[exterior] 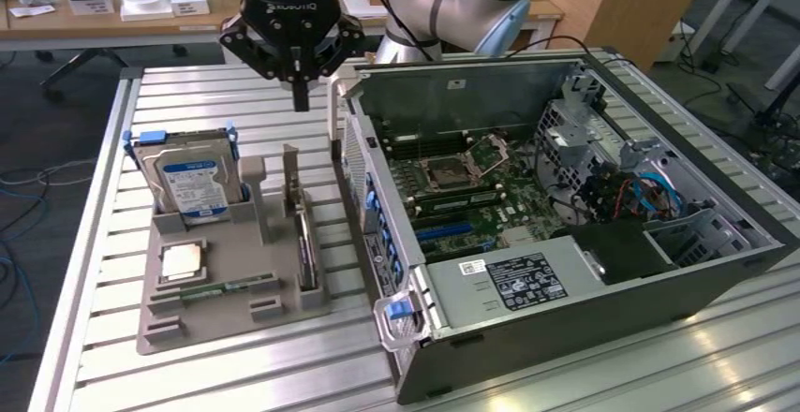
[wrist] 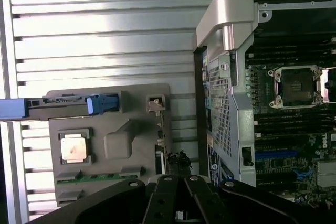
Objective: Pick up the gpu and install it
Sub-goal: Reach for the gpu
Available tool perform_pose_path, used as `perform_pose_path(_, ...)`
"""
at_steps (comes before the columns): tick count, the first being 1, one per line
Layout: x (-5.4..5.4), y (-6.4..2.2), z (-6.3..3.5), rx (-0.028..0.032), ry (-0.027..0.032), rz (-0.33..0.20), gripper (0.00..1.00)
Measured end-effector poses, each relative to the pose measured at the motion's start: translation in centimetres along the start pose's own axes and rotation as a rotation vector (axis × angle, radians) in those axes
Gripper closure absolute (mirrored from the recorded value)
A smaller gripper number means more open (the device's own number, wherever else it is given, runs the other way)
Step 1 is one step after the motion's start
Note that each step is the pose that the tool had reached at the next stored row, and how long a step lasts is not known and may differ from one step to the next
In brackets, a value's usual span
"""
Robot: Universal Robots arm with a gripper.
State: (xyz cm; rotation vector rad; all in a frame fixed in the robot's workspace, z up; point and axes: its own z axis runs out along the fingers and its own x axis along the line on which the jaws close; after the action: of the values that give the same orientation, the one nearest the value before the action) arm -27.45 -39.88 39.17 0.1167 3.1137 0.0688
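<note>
The gpu [exterior: 303, 234] stands on edge in a slot of the grey holder [exterior: 225, 323], its silver bracket at the far end. My gripper [exterior: 300, 98] hangs shut and empty above the table, just to the right of the gpu and well above it. In the wrist view the gpu [wrist: 159, 148] appears edge-on as a thin strip along the holder [wrist: 118, 142], just ahead of my shut gripper [wrist: 178, 195]. The open computer case [exterior: 700, 272] lies at the exterior view's right, its motherboard [exterior: 475, 197] and blue slot [exterior: 444, 234] exposed.
The holder also carries an upright hard drive [exterior: 187, 183] with blue clips, a square processor [exterior: 182, 260] and a memory stick [exterior: 219, 290]. The case's side wall [exterior: 362, 187] rises close beside the gpu. A cluttered desk [exterior: 150, 5] stands behind the slatted table [exterior: 187, 375].
</note>
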Motion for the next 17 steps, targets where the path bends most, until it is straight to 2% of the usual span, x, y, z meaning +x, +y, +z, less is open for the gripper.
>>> perform_pose_path(17, 2.1, -0.16, -0.05, 0.0000, -0.0001, 0.000, 0.89)
